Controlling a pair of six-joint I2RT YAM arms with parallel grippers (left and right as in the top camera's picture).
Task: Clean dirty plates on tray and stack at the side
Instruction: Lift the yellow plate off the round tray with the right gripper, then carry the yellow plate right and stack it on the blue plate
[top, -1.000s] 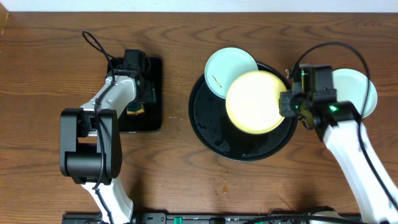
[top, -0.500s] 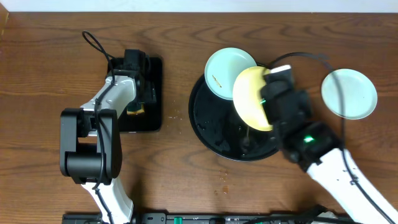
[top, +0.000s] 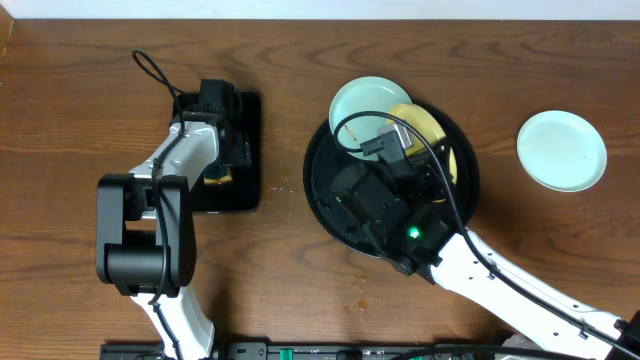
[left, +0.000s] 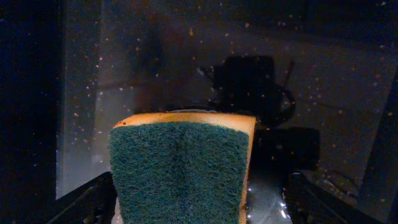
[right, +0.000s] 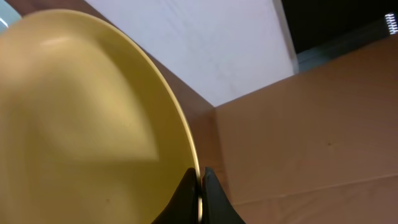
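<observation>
My right gripper (right: 200, 177) is shut on the rim of the pale yellow plate (right: 81, 118) and holds it tilted on edge above the round black tray (top: 322, 205). From overhead the yellow plate (top: 432, 128) shows partly behind my right arm. A mint plate (top: 362, 104) with a small brown smear rests on the tray's far left rim. A second mint plate (top: 562, 150) lies on the bare wood at the right. My left gripper (left: 199, 208) is open around a green and yellow sponge (left: 180, 168).
The sponge lies in a small rectangular black tray (top: 245, 190) at the left, under my left arm (top: 185, 150). In the right wrist view a brown cardboard surface (right: 311, 124) and a white wall (right: 205, 37) lie behind the plate.
My right arm has swung left over the round tray and turned the yellow plate from flat to on edge. The right mint plate is now uncovered. The left arm has not moved.
</observation>
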